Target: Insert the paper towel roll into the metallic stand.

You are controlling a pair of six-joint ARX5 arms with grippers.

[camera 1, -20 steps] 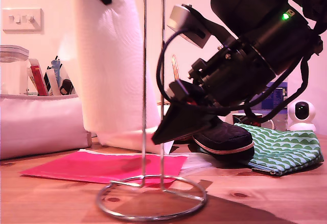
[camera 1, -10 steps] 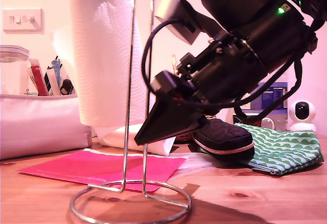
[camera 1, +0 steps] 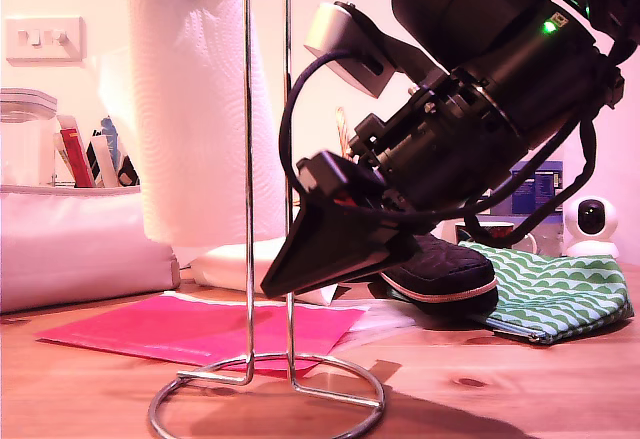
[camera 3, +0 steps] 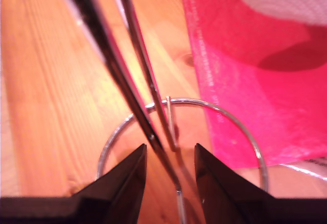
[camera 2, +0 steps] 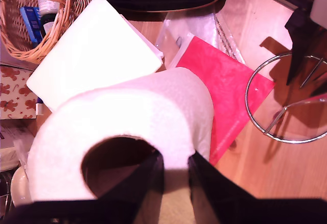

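The paper towel roll (camera 1: 195,109) hangs upright in the air at the exterior view's left, its lower edge above the table, behind and just left of the metallic stand (camera 1: 268,209) in that view. The first gripper (camera 2: 176,175) has it by the top rim: one finger goes down into the hollow core, the other lies on the outer paper, jaws clamped on the roll's wall. In the exterior view only a dark fingertip shows at the top of the roll. The roll is not on the stand; in the first wrist view the ring base (camera 2: 286,99) lies well off to one side of the roll.

The stand sits upright on the wooden table (camera 1: 500,379), ring base flat, its narrow wire loop running up out of frame. The second gripper (camera 3: 170,170) has its two fingers either side of the loop's wires low on the stand; whether they touch the wires cannot be told.

Under and behind the stand lies a pink sheet (camera 1: 200,327). A folded white bag (camera 2: 94,50) lies beneath the roll, beside a wicker basket (camera 2: 36,25). At the exterior view's right are a dark pouch (camera 1: 440,274) and a green wave-patterned cloth (camera 1: 555,294).
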